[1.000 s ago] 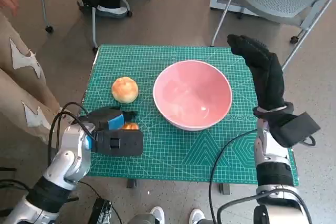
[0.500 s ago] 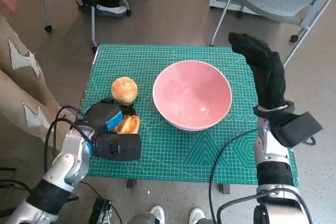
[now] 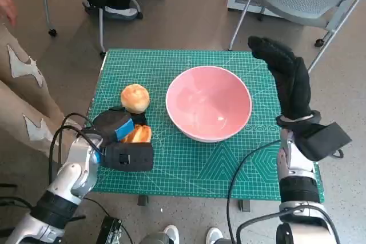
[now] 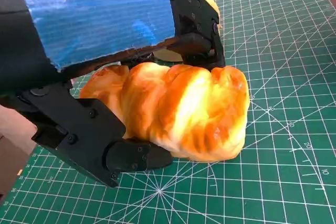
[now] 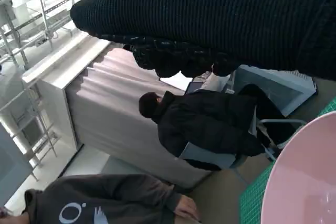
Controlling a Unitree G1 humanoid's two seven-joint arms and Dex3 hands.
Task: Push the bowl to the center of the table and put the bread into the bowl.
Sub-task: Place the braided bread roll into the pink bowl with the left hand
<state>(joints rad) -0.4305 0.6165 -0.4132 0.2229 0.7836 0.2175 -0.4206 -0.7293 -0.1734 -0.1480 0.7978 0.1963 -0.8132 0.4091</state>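
Head view gives me the left hand [image 3: 117, 130] low at the near left of the green mat [image 3: 171, 170], clasping the bread [image 3: 139, 134]. From the left wrist view I can see the black fingers [image 4: 197, 24] wrapped over and under the glossy golden loaf [image 4: 178, 108], which sits just above the mat. A round bun [image 3: 136, 97] lies just beyond the hand. The pink bowl [image 3: 209, 110] sits near the mat's middle, right of the bread and apart from it. My right hand [image 3: 286, 75] hangs beside the bowl's far right rim, holding nothing, its fingers loosely extended.
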